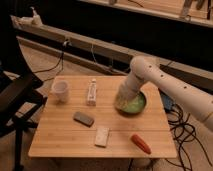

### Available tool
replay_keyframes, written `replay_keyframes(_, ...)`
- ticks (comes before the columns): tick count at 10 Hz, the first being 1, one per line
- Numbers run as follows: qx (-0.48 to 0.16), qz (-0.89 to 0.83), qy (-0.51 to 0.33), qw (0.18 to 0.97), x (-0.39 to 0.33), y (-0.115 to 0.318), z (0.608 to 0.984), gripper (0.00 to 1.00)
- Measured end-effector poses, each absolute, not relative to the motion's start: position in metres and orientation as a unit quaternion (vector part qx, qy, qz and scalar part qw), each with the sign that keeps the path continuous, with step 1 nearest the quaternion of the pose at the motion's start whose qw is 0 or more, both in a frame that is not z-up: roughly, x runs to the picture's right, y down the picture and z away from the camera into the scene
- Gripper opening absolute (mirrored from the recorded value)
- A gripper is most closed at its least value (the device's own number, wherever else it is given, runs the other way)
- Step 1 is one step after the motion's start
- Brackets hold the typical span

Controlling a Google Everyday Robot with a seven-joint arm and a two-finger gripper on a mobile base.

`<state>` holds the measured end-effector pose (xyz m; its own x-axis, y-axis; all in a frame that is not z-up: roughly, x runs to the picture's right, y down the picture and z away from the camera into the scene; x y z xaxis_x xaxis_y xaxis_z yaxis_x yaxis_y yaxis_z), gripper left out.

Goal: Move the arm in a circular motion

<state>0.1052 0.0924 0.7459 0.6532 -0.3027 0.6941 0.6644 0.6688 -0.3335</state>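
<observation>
I had the arm (165,82) reaching in from the right, its tip well above the green bowl (136,106) on the bench (60,137). The jaws sat at that tip, and I could not tell whether they were apart or together. I judged the circle was mid-sweep. The next move called for a smooth arc clear of the bowl and the tube lying on its side.
</observation>
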Motion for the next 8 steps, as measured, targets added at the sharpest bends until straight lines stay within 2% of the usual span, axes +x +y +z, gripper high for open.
replay_keyframes(3,-0.324,-0.231,-0.259,0.880,0.161,0.082,0.765,0.02)
replay_keyframes(5,-0.332,-0.211,-0.243,0.887,0.169,0.064,0.784,0.16)
replay_keyframes(6,-0.333,-0.200,-0.237,0.890,0.169,0.053,0.793,0.29)
replay_keyframes(8,-0.332,-0.206,-0.245,0.887,0.171,0.052,0.796,0.41)
